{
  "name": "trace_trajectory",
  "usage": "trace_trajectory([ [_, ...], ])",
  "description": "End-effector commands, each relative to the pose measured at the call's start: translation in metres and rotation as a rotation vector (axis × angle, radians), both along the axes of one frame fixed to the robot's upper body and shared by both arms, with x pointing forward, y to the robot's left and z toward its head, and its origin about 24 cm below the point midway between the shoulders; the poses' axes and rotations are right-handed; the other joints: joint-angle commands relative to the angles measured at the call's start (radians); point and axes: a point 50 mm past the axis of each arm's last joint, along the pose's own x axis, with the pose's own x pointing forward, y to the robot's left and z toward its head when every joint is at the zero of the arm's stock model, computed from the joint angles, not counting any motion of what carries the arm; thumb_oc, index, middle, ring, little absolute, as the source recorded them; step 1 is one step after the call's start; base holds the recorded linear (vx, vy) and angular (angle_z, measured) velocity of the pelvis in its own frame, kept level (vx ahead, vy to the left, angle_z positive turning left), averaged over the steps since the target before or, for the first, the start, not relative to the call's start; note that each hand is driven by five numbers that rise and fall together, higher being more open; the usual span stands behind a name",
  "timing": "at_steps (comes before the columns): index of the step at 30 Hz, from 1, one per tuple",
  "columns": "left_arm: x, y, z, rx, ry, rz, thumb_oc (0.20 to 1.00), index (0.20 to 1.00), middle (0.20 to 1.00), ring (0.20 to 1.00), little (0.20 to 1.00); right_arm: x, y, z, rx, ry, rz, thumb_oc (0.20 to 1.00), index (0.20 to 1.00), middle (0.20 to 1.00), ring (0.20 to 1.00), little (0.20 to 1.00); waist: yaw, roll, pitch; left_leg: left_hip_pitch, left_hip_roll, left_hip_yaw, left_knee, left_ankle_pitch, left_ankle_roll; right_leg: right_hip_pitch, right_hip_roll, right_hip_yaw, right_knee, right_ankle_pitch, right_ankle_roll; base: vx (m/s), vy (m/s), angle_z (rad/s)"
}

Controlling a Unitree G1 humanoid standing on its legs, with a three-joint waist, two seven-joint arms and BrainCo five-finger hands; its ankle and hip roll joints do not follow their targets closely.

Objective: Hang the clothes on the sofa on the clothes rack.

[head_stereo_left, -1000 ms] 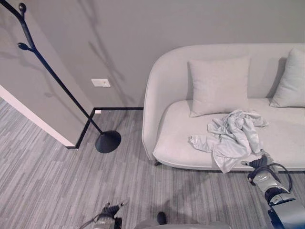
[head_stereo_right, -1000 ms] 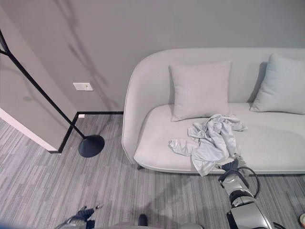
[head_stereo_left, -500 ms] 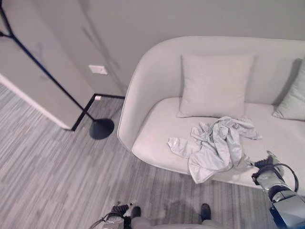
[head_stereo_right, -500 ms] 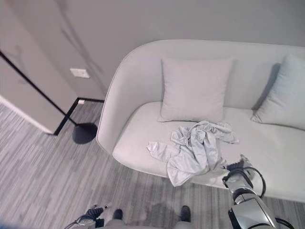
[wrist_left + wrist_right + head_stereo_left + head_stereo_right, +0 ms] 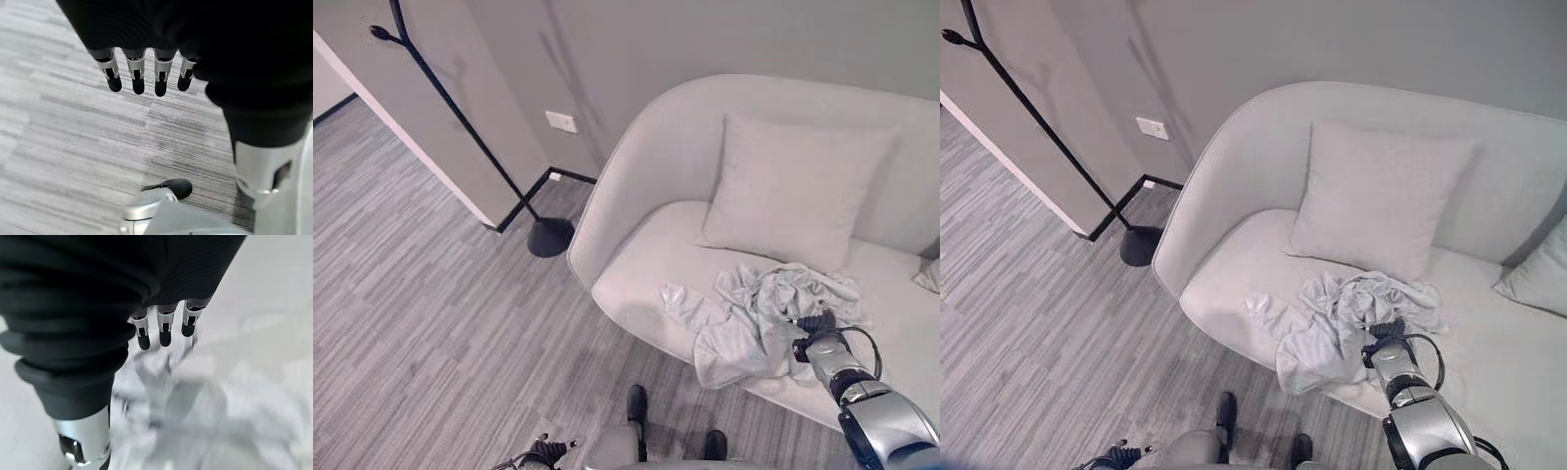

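Observation:
A crumpled pale grey garment [image 5: 754, 315] lies on the seat of the light grey sofa [image 5: 641, 211], one edge drooping over the front rim. My right hand [image 5: 817, 324] is over the garment's right side, its fingers [image 5: 165, 331] straight and just above the cloth, holding nothing. The black clothes rack [image 5: 460, 122] stands at the wall's corner, left of the sofa, on a round base [image 5: 551, 238]. My left hand [image 5: 146, 73] hangs low over the floor with straight fingers; it also shows at the bottom edge as my left hand [image 5: 546, 452].
A square cushion [image 5: 793, 191] leans on the sofa back behind the garment, and a second cushion [image 5: 1533, 269] sits at the far right. A white wall outlet [image 5: 561, 121] is between rack and sofa. Grey striped floor [image 5: 421, 313] spreads in front.
The camera has swung, shifting the whole scene. My right hand has lowered at the garment's right side.

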Motion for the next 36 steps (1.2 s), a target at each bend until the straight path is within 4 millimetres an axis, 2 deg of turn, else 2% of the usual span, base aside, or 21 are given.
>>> trace_trajectory([
  [1, 0.034, -0.003, 0.009, 0.050, -0.059, -0.131, 1.000, 1.000, 1.000, 1.000, 1.000, 0.036, 0.004, 0.034, -0.027, -0.118, 0.029, 1.000, 1.000, 1.000, 1.000, 1.000, 0.033, 0.009, 0.054, 0.040, 0.023, -0.048, 0.001, -0.091, -0.036, 0.040, -0.100, 0.086, 0.004, 0.037, 0.022, -0.06, 0.057, 0.06],
  [4, 0.060, -0.012, 0.017, 0.050, -0.143, -0.187, 1.000, 1.000, 1.000, 1.000, 1.000, 0.049, 0.007, 0.048, -0.059, -0.130, 0.027, 1.000, 1.000, 1.000, 1.000, 1.000, 0.043, 0.033, 0.136, 0.017, 0.029, -0.051, 0.001, -0.071, -0.041, 0.028, -0.107, 0.081, 0.004, 0.033, 0.023, -0.10, 0.061, 0.15],
  [5, 0.061, -0.012, 0.018, 0.050, -0.145, -0.186, 1.000, 1.000, 1.000, 1.000, 1.000, 0.050, 0.007, 0.049, -0.060, -0.132, 0.028, 1.000, 1.000, 1.000, 1.000, 1.000, 0.042, 0.034, 0.140, 0.019, 0.029, -0.051, 0.001, -0.071, -0.041, 0.030, -0.107, 0.081, 0.004, 0.033, 0.023, -0.15, 0.082, 0.07],
  [7, 0.104, -0.024, 0.038, 0.086, -0.291, -0.315, 1.000, 1.000, 1.000, 1.000, 1.000, 0.069, -0.002, 0.082, -0.121, -0.156, -0.068, 1.000, 1.000, 1.000, 1.000, 1.000, 0.068, 0.074, 0.264, -0.032, 0.034, -0.060, 0.022, -0.052, -0.049, -0.005, -0.116, 0.081, 0.004, 0.035, 0.023, -0.22, 0.080, 0.06],
  [8, 0.105, -0.024, 0.038, 0.086, -0.294, -0.315, 1.000, 1.000, 1.000, 1.000, 1.000, 0.070, -0.002, 0.083, -0.121, -0.159, -0.068, 1.000, 1.000, 1.000, 1.000, 1.000, 0.068, 0.075, 0.268, -0.032, 0.035, -0.060, 0.023, -0.052, -0.049, -0.005, -0.115, 0.082, 0.004, 0.036, 0.023, -0.18, 0.040, 0.05],
  [10, 0.124, -0.031, 0.050, 0.120, -0.356, -0.413, 1.000, 1.000, 1.000, 1.000, 1.000, 0.077, -0.005, 0.101, -0.156, -0.155, -0.095, 1.000, 1.000, 1.000, 1.000, 1.000, 0.079, 0.093, 0.323, -0.058, 0.037, -0.061, 0.035, -0.045, -0.051, -0.023, -0.120, 0.084, 0.004, 0.039, 0.024, -0.10, 0.032, 0.09],
  [12, 0.131, -0.033, 0.055, 0.136, -0.377, -0.445, 1.000, 1.000, 1.000, 1.000, 1.000, 0.078, -0.008, 0.105, -0.170, -0.154, -0.113, 1.000, 1.000, 1.000, 1.000, 1.000, 0.083, 0.096, 0.339, -0.073, 0.040, -0.061, 0.039, -0.044, -0.052, -0.034, -0.121, 0.085, 0.004, 0.041, 0.025, -0.08, 0.030, 0.00],
  [13, 0.145, -0.037, 0.065, 0.168, -0.434, -0.506, 1.000, 1.000, 1.000, 1.000, 1.000, 0.079, -0.016, 0.117, -0.181, -0.182, -0.174, 1.000, 1.000, 1.000, 1.000, 1.000, 0.093, 0.097, 0.339, -0.143, 0.046, -0.061, 0.038, -0.037, -0.056, -0.098, -0.122, 0.092, 0.004, 0.044, 0.024, -0.08, 0.039, -0.05],
  [18, 0.154, -0.037, 0.071, 0.172, -0.462, -0.479, 1.000, 1.000, 1.000, 1.000, 1.000, 0.082, -0.017, 0.125, -0.203, -0.256, -0.194, 1.000, 1.000, 1.000, 1.000, 1.000, 0.088, 0.084, 0.339, -0.175, 0.045, -0.061, 0.026, -0.033, -0.058, -0.136, -0.120, 0.102, 0.004, 0.048, 0.021, -0.01, 0.010, -0.01],
  [19, 0.156, -0.034, 0.073, 0.172, -0.479, -0.443, 1.000, 1.000, 1.000, 1.000, 1.000, 0.085, -0.011, 0.126, -0.233, -0.318, -0.176, 1.000, 1.000, 1.000, 1.000, 1.000, 0.074, 0.071, 0.339, -0.178, 0.043, -0.064, 0.015, -0.037, -0.057, -0.147, -0.118, 0.110, 0.004, 0.046, 0.018, 0.00, 0.000, 0.00],
  [21, 0.154, -0.029, 0.072, 0.174, -0.485, -0.371, 1.000, 1.000, 1.000, 1.000, 1.000, 0.091, 0.014, 0.122, -0.319, -0.418, -0.040, 1.000, 1.000, 1.000, 1.000, 1.000, 0.039, 0.035, 0.339, -0.179, 0.045, -0.078, 0.007, -0.054, -0.056, -0.162, -0.113, 0.123, 0.004, 0.039, 0.011, 0.01, -0.015, -0.04],
  [22, 0.153, -0.028, 0.071, 0.174, -0.489, -0.359, 1.000, 1.000, 1.000, 1.000, 1.000, 0.089, 0.013, 0.121, -0.348, -0.435, -0.026, 1.000, 1.000, 1.000, 1.000, 1.000, 0.029, 0.027, 0.339, -0.180, 0.044, -0.082, 0.007, -0.058, -0.056, -0.167, -0.113, 0.124, 0.004, 0.036, 0.010, 0.00, -0.030, -0.12],
  [24, 0.149, -0.028, 0.069, 0.176, -0.492, -0.333, 1.000, 1.000, 1.000, 1.000, 1.000, 0.081, -0.007, 0.134, -0.475, -0.504, -0.042, 1.000, 1.000, 1.000, 1.000, 1.000, 0.006, 0.015, 0.339, -0.191, 0.046, -0.087, 0.004, -0.066, -0.054, -0.189, -0.112, 0.129, 0.004, 0.032, 0.010, -0.01, -0.028, -0.07],
  [26, 0.149, -0.029, 0.069, 0.182, -0.494, -0.335, 1.000, 1.000, 1.000, 1.000, 1.000, 0.072, -0.021, 0.135, -0.525, -0.515, -0.082, 1.000, 1.000, 1.000, 1.000, 1.000, -0.006, 0.016, 0.339, -0.203, 0.046, -0.092, 0.004, -0.069, -0.053, -0.204, -0.113, 0.131, 0.004, 0.031, 0.011, -0.02, -0.007, 0.01],
  [28, 0.148, -0.031, 0.068, 0.187, -0.496, -0.349, 1.000, 1.000, 1.000, 1.000, 1.000, 0.068, -0.024, 0.129, -0.515, -0.507, -0.105, 1.000, 1.000, 1.000, 1.000, 1.000, -0.011, 0.017, 0.339, -0.214, 0.045, -0.097, 0.003, -0.069, -0.053, -0.217, -0.114, 0.133, 0.004, 0.032, 0.013, 0.00, 0.000, 0.00],
  [30, 0.150, -0.033, 0.069, 0.192, -0.502, -0.361, 1.000, 1.000, 1.000, 1.000, 1.000, 0.067, -0.019, 0.120, -0.477, -0.479, -0.113, 1.000, 1.000, 1.000, 1.000, 1.000, -0.010, 0.022, 0.339, -0.222, 0.045, -0.100, 0.003, -0.068, -0.055, -0.224, -0.115, 0.132, 0.004, 0.031, 0.014, 0.00, 0.000, 0.00],
  [32, 0.152, -0.035, 0.071, 0.197, -0.515, -0.376, 1.000, 1.000, 1.000, 1.000, 1.000, 0.073, -0.005, 0.115, -0.434, -0.457, -0.090, 1.000, 1.000, 1.000, 1.000, 1.000, -0.006, 0.028, 0.339, -0.225, 0.044, -0.105, 0.001, -0.079, -0.058, -0.229, -0.117, 0.129, 0.004, 0.022, 0.015, 0.00, 0.000, 0.00],
  [34, 0.155, -0.032, 0.074, 0.211, -0.530, -0.374, 1.000, 1.000, 1.000, 1.000, 1.000, 0.077, 0.000, 0.117, -0.424, -0.463, -0.085, 1.000, 1.000, 1.000, 1.000, 1.000, -0.005, 0.031, 0.339, -0.240, 0.044, -0.107, 0.001, -0.069, -0.059, -0.245, -0.116, 0.129, 0.004, 0.031, 0.016, 0.00, 0.000, 0.00],
  [36, 0.154, -0.029, 0.075, 0.222, -0.537, -0.371, 1.000, 1.000, 1.000, 1.000, 1.000, 0.078, 0.001, 0.119, -0.428, -0.477, -0.085, 1.000, 1.000, 1.000, 1.000, 1.000, -0.006, 0.031, 0.339, -0.237, 0.043, -0.108, 0.001, -0.083, -0.061, -0.243, -0.116, 0.130, 0.004, 0.022, 0.015, 0.02, -0.002, 0.01],
])
